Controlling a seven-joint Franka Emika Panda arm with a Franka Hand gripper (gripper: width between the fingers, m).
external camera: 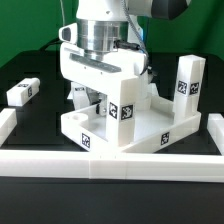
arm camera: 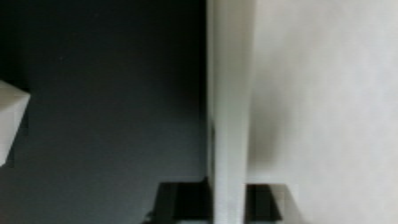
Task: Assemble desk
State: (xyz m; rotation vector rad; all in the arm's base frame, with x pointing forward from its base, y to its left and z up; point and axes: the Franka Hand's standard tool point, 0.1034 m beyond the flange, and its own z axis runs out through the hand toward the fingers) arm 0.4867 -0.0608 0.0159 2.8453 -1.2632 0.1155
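Okay, from the exterior view we see the arm reaching straight down over the middle of the scene. Its gripper (external camera: 108, 90) holds the tray's wall behind an upright white block, the near leg (external camera: 122, 105), whose black-and-white tags face us. That leg stands in the near corner of the desk's square tray (external camera: 150, 135), toward the exterior view's left half of it. The tray lies flat on the black tabletop (external camera: 40, 70), rim up, with a tag on its near wall. At its far corner on the exterior view's right we have the standing leg (external camera: 187, 80), upright, tags down its side. Well apart, off to the exterior view's left, the loose leg (external camera: 22, 92) lies on its side on the bare black surface. The border rail (external camera: 110, 167) runs across the front, just beside the tray's near wall, and turns up both sides.

Over to the wrist view, we look down on the tray's wall, a long pale strip running right through the picture. Two dark fingers (arm camera: 183, 203) press on it from either side, so the jaws of the gripper (arm camera: 228, 205) are clamped on that wall with no gap showing. Beside it lies the dark tabletop (arm camera: 107, 100). A blurred corner of another white part (arm camera: 9, 125) pokes in at the edge; we cannot say which piece it is.
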